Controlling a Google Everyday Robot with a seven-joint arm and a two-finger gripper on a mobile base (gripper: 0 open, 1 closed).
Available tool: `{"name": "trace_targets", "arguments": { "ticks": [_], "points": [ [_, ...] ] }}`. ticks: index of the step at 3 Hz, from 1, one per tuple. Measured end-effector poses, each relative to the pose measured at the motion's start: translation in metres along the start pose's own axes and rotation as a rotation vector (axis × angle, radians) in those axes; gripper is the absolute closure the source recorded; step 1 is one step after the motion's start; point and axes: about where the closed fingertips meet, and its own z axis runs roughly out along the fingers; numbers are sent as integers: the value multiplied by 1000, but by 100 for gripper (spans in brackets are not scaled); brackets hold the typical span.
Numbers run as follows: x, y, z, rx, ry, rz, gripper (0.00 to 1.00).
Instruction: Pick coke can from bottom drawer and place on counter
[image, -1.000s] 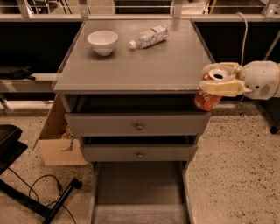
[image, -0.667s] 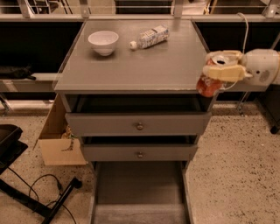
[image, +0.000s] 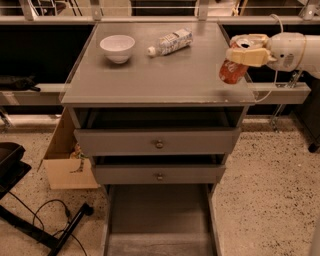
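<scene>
My gripper (image: 243, 54) comes in from the right and is shut on the coke can (image: 231, 71), a small red can held tilted in the air over the right edge of the counter (image: 165, 80). The can's silver top is between the pale fingers (image: 252, 56). The bottom drawer (image: 157, 220) is pulled out at the foot of the cabinet, and its flat grey floor shows nothing on it.
A white bowl (image: 117, 48) and a white-labelled plastic bottle (image: 170, 42) lying on its side sit at the back of the counter. Two knobbed drawers (image: 159, 144) stand slightly open. A cardboard box (image: 67, 162) and a black stand with cable (image: 30, 220) are on the floor at left.
My gripper has lifted the coke can up and slightly inward, from beside the counter's right front corner to above its right edge.
</scene>
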Motion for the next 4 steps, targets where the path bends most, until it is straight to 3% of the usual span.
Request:
{"name": "trace_targets", "arguments": {
  "ticks": [1, 2, 3, 4],
  "points": [
    [3, -37, 14, 47, 4, -46, 100],
    [21, -65, 35, 66, -3, -43, 100],
    [52, -78, 78, 22, 6, -7, 100],
    [50, -79, 82, 17, 7, -3, 84]
  ]
}}
